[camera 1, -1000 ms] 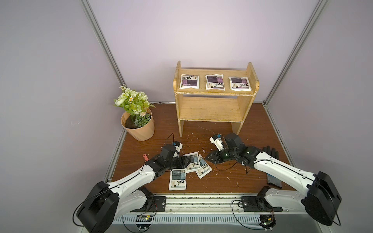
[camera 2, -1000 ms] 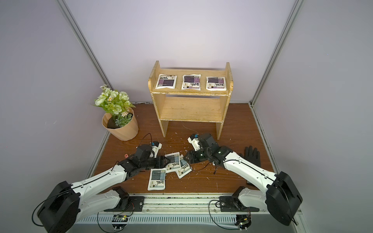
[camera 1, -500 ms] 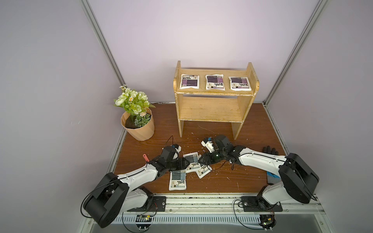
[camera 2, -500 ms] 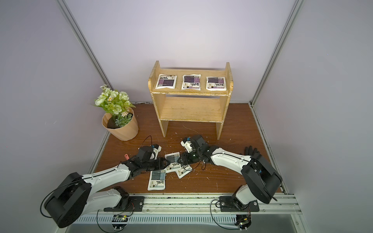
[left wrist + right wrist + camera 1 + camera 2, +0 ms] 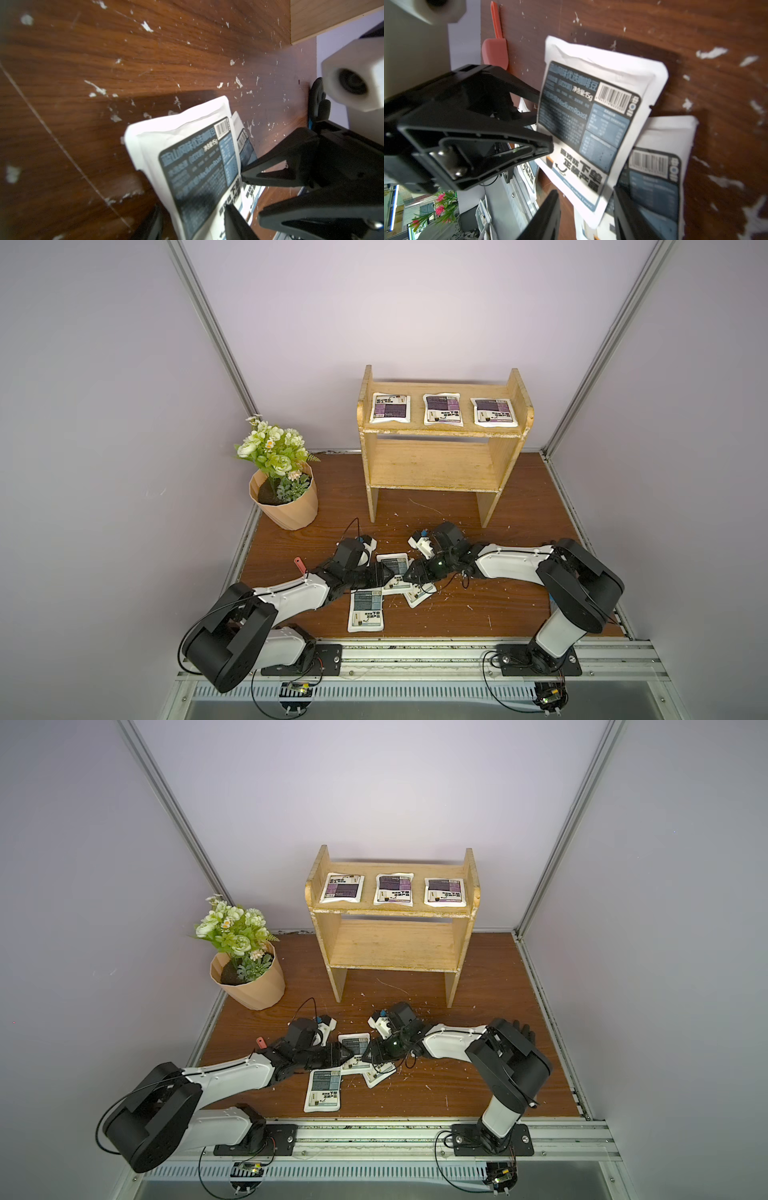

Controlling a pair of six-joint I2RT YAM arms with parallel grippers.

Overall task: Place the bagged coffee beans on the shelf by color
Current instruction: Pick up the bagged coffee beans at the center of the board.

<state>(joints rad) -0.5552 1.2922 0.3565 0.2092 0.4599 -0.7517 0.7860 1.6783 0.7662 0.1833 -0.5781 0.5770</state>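
Lower tier of the shelf (image 5: 432, 466) is wide open from the front, side panels (image 5: 505, 460) wall the ends. Top tier's taken by three purple pouches (image 5: 443, 409). Down low, left gripper (image 5: 390, 575) and right gripper (image 5: 409, 573) sit nose to nose over the grey-blue pouches (image 5: 365, 612), crowding each other.

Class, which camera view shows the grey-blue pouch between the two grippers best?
The right wrist view: the grey-blue pouch fills much of the frame, its barcode sharp. The left wrist view shows it blurred and cut off at the picture's edge. In both top views it is small and partly covered.
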